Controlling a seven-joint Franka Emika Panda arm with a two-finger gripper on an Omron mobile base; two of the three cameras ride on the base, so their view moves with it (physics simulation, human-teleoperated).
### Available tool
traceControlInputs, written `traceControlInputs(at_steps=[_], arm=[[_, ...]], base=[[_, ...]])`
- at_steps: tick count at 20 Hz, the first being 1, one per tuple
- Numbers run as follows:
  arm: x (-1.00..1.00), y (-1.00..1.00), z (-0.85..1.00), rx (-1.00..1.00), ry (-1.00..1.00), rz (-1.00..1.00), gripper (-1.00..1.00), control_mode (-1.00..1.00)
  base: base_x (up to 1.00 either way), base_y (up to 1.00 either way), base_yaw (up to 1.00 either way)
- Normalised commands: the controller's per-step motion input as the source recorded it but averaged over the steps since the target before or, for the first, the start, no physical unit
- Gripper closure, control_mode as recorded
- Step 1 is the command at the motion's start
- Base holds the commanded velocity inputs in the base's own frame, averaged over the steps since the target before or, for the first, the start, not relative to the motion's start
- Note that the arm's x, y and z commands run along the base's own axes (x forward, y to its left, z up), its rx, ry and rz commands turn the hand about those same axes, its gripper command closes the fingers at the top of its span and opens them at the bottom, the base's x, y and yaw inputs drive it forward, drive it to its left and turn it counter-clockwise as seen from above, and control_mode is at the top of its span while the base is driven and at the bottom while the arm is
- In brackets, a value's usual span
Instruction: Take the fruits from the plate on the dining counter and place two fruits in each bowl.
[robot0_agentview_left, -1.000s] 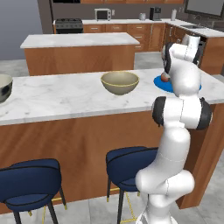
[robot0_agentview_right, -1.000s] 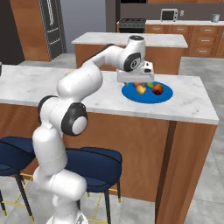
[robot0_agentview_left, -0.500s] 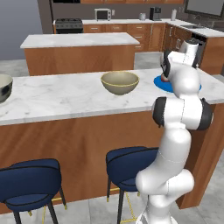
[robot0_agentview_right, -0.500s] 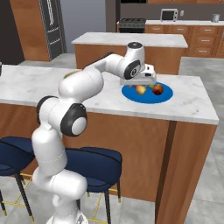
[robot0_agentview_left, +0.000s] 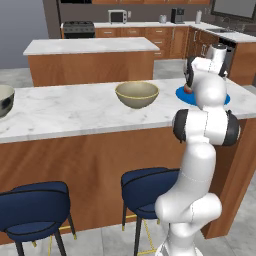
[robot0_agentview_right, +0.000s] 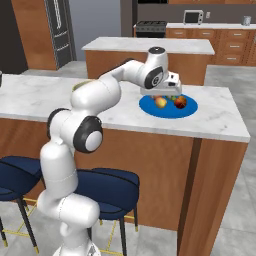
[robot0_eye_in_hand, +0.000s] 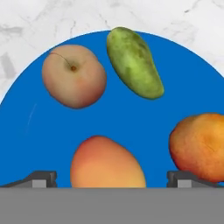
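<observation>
The bright blue plate (robot0_eye_in_hand: 26, 131) lies on the dining counter (robot0_agentview_right: 215, 116) near its right end. On it are a reddish-brown apple-like fruit (robot0_eye_in_hand: 73, 75), a green oblong fruit (robot0_eye_in_hand: 134, 61), a round orange (robot0_eye_in_hand: 199, 146) and a yellow-red fruit (robot0_eye_in_hand: 107, 164). My gripper (robot0_eye_in_hand: 113, 179) hangs open just above the plate (robot0_agentview_right: 150, 108). The yellow-red fruit lies between its fingertips (robot0_eye_in_hand: 41, 178) with a gap on each side. The beige bowl (robot0_agentview_left: 137, 94) stands mid-counter and the pale grey bowl (robot0_agentview_left: 4, 100) at the far left.
A shorter marble-topped island (robot0_agentview_left: 90, 46) stands behind the counter. Blue stools (robot0_agentview_left: 150, 187) sit under the counter's front edge. Bare marble (robot0_agentview_left: 75, 107) stretches between the two bowls.
The hand has sunk slightly toward the plate. The jaws stay wide open and the fruits have not moved.
</observation>
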Motion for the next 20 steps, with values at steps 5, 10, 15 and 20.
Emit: traceControlInputs(at_steps=[5,10,15,20], arm=[[0.0,0.0,-0.31,0.0,0.01,0.0,-1.0,-1.0],[0.0,0.0,-0.24,0.0,0.0,0.0,-1.0,-1.0],[0.0,0.0,-0.12,0.0,0.01,0.0,1.0,-1.0],[0.0,0.0,0.01,0.0,0.0,0.0,1.0,-1.0]], base=[[0.0,0.0,0.0],[0.0,0.0,0.0],[0.0,0.0,0.0],[0.0,0.0,0.0]])
